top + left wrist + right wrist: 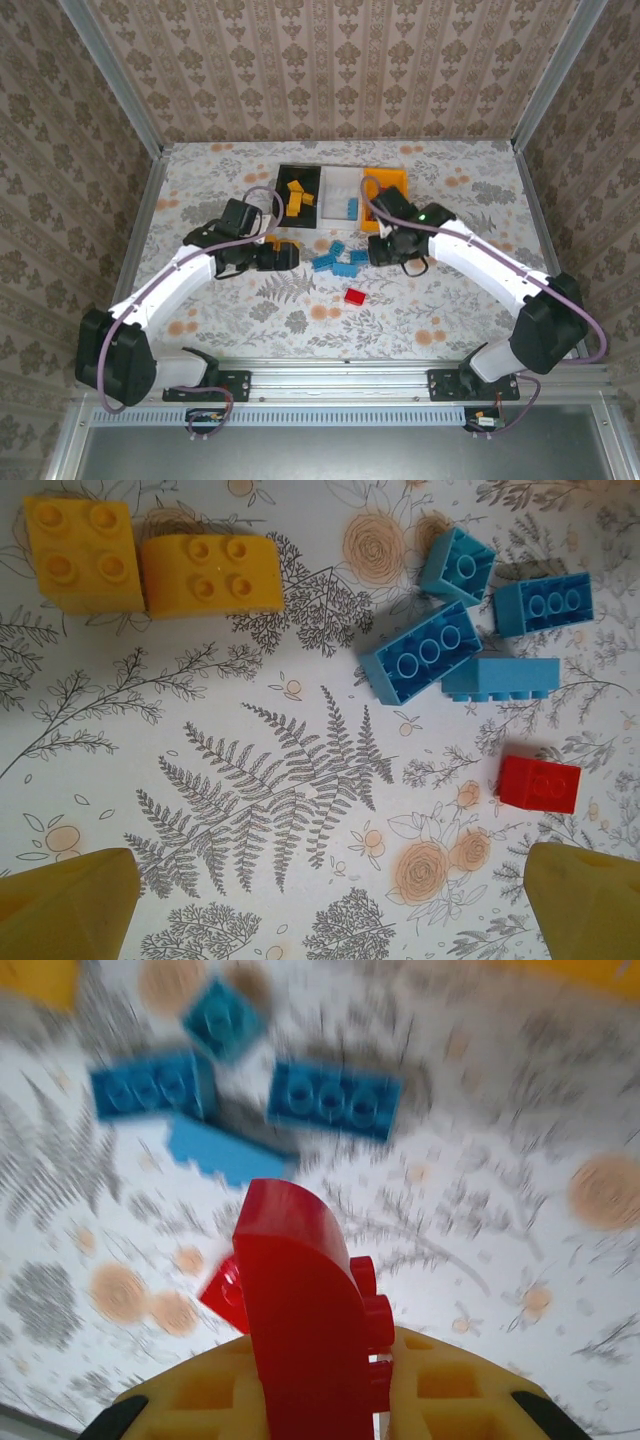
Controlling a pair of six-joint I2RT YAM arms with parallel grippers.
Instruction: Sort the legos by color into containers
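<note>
Right wrist view: the right pincer (320, 1385) is pinching a red brick (295, 1290) by its lower end, so most of it stands out past the fingertips, tilted. A grip that shallow could let it twist or drop on the way to a bin. From above, a second red brick (355, 296) lies loose on the surface (200, 180), nearest the arm bases. Beyond it the blue bricks (337, 261) sit between the right pincer and the left pincer (292, 257), which is spread wide and empty. A careless swing might knock the two together or scatter the blues. Farthest, the black bin (300, 172) holds orange bricks (297, 197) and the white bin (338, 185) holds blue, so red likely belongs in the orange bin (395, 178). That bin sits just beside the white one, so the drop is easy to misplace.
</note>
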